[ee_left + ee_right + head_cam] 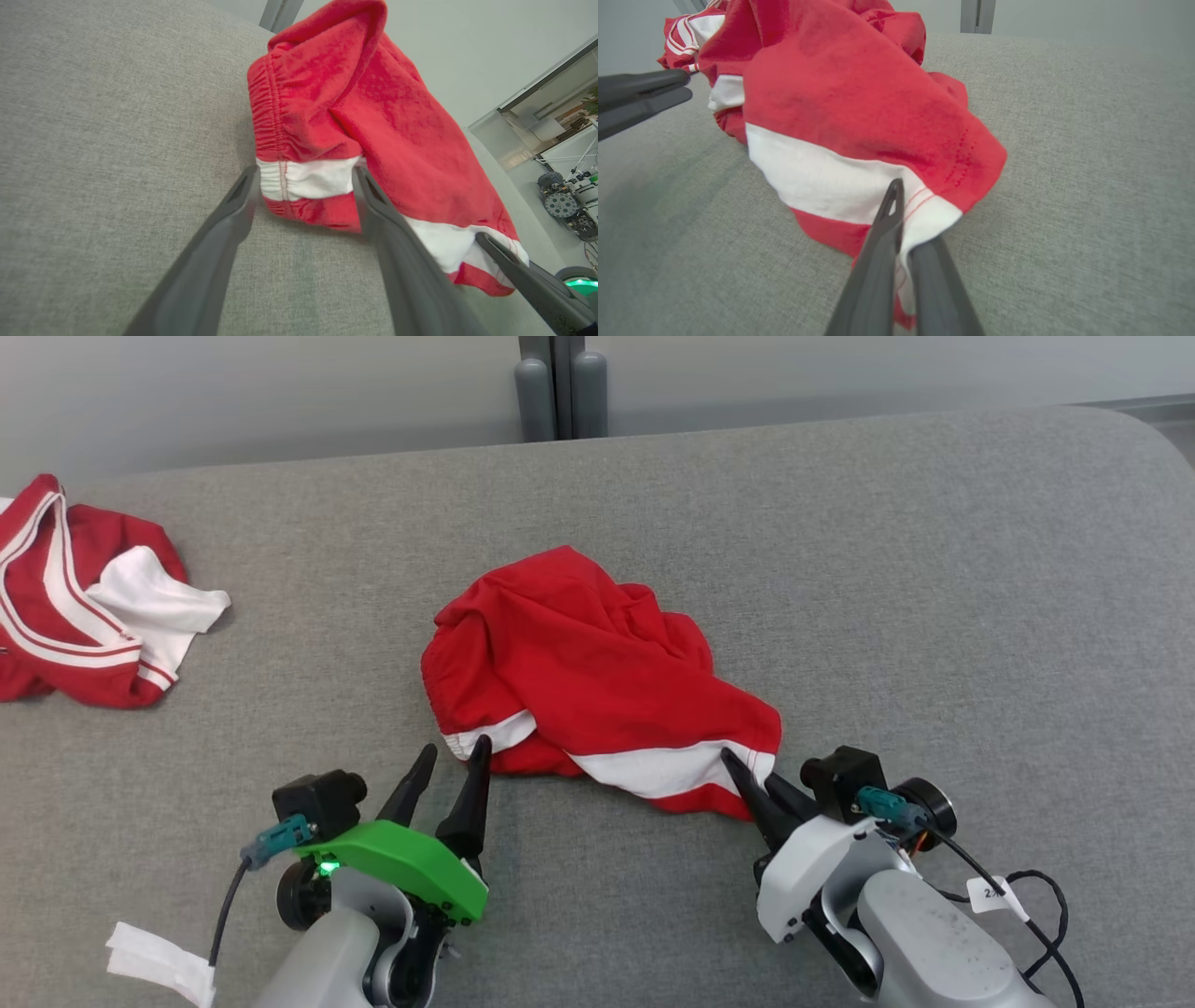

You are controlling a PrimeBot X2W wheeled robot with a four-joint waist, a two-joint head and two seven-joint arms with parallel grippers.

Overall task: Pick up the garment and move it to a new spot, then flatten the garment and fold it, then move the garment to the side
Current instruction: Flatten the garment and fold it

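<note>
Garment (579, 663): where does it lie at this entry? (K)

A crumpled heap, red with a white band (653, 770). It sits mid-way across the grey fabric-covered tabletop (934, 569), just ahead of both arms. A second garment (65, 597), red and white, lies well apart at the far left. (M)

Pincers? (K)

The right pincer (747, 775) is shut on the near right corner. Its wrist view shows the white band pinched between the fingers, with cloth running down between them. The left pincer (456, 745) stands open, one tip either side of the white stripe at the gathered waistband (266, 107) corner. Whether the tips touch the cloth or stop just short, I cannot tell. (M)

So the step is the pick-up, with one side taken. How should it be finished well? (K)

My judgement:
- Ease the left tips a little further over the edge, so they bite the elastic seam and not a thin fold. Then close.
- Lift both arms together, level and held apart, so the garment hangs spread and not bunched.
- The right grip sits near the very corner and may hold a single layer. A slow lift would expose any slip early.
- Choose the new spot clear of the second garment. (M)
</note>
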